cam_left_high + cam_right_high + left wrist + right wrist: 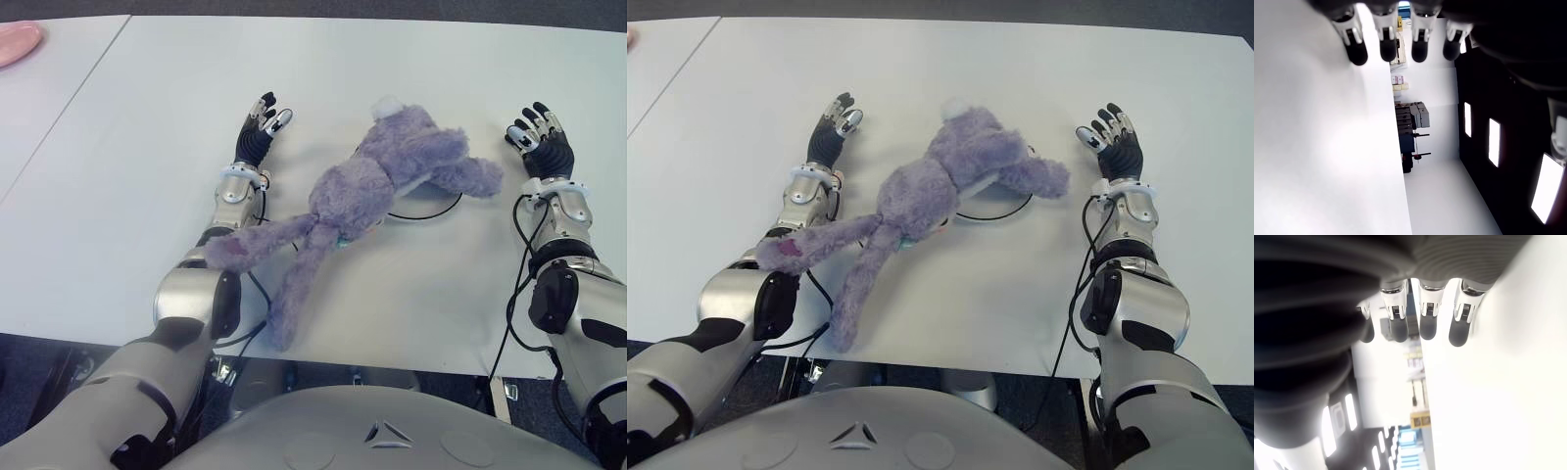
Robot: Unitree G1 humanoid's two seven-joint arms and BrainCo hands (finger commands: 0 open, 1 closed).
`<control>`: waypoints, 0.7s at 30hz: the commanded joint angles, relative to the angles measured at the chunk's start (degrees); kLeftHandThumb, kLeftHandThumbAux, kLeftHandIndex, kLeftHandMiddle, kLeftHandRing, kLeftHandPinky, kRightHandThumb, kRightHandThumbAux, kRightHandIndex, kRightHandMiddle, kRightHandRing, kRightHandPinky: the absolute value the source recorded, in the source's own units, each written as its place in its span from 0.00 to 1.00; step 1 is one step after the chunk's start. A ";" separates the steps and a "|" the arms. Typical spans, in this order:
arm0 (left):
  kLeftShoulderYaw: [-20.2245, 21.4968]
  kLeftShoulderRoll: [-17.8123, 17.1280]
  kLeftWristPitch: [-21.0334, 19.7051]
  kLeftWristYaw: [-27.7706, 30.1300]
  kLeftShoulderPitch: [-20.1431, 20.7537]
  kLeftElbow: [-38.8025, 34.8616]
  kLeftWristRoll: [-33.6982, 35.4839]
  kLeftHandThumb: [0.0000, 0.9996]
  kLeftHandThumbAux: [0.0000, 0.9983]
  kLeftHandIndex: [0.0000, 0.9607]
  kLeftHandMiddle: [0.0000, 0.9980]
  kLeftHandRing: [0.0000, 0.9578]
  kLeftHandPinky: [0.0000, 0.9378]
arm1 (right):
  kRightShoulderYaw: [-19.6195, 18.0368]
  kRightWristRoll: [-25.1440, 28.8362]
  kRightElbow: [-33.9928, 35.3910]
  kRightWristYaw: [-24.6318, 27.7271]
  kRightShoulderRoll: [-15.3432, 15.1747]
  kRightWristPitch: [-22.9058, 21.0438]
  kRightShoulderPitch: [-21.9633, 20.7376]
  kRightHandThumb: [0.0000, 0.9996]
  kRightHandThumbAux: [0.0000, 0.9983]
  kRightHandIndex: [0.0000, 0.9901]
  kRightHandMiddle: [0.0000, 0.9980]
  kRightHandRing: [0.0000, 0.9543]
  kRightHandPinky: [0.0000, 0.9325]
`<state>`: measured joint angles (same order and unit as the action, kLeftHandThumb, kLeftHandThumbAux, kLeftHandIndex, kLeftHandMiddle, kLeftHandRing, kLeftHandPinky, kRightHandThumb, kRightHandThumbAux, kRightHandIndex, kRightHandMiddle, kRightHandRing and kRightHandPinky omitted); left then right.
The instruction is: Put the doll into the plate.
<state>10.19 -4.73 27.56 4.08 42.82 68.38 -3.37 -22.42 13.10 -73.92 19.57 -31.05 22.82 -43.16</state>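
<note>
Two hands flank one soft toy on a wide white worktop [411,313], and neither holds anything. Largest of the things is the doll [377,181], a purple plush rabbit lying sprawled between the arms, its body over a black cable [431,208] of which only an arc shows beside it. Its long ears trail back toward the robot, one draped against the left forearm, so the toy appears to be lying on the worktop rather than carried.

Next, the left hand [257,132] shows just left of the doll, apart from its body, fingers [1387,46] stretched straight and slightly spread, gripping nothing; its wrist view shows bare surface and the room beyond the tips. The right hand [539,142] shows to the doll's right, well clear of it, fingers [1427,325] likewise extended and empty.

Smallest, a pink dish [18,41] sits at the far left corner, well apart. I judge the placing not yet done, hands empty.
</note>
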 commanded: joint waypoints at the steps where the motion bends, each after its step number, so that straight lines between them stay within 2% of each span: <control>1: -0.44 1.78 -9.34 0.54 -13.27 9.58 -0.96 0.00 0.46 0.02 0.07 0.03 0.00 | 1.42 -3.26 -3.30 -2.84 1.70 -3.97 5.23 0.00 0.81 0.08 0.08 0.06 0.07; 8: -0.46 1.60 -9.27 0.55 -13.35 9.55 -0.97 0.00 0.46 0.01 0.07 0.04 0.00 | 2.62 -5.21 -3.55 -5.38 2.98 -3.47 6.52 0.00 0.82 0.08 0.08 0.07 0.09; 14: -0.28 1.58 -9.37 0.59 -13.33 9.55 -0.78 0.00 0.46 0.01 0.07 0.04 0.00 | 6.30 -9.62 -3.70 -10.53 5.19 -2.16 7.22 0.00 0.82 0.10 0.10 0.08 0.11; 17: -0.23 1.55 -9.29 0.66 -13.34 9.54 -0.74 0.00 0.46 0.01 0.07 0.04 0.00 | 9.09 -12.81 -3.65 -13.97 6.33 -0.91 7.35 0.00 0.82 0.11 0.11 0.09 0.12; 21: -0.28 1.49 -9.28 0.69 -13.27 9.52 -0.77 0.00 0.46 0.01 0.07 0.04 0.00 | 15.65 -20.12 -3.38 -22.19 8.80 1.60 7.50 0.00 0.84 0.12 0.12 0.10 0.13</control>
<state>10.23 -5.33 27.55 4.08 42.02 68.39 -3.36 -14.32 1.86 -73.58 4.65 -29.05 26.72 -42.47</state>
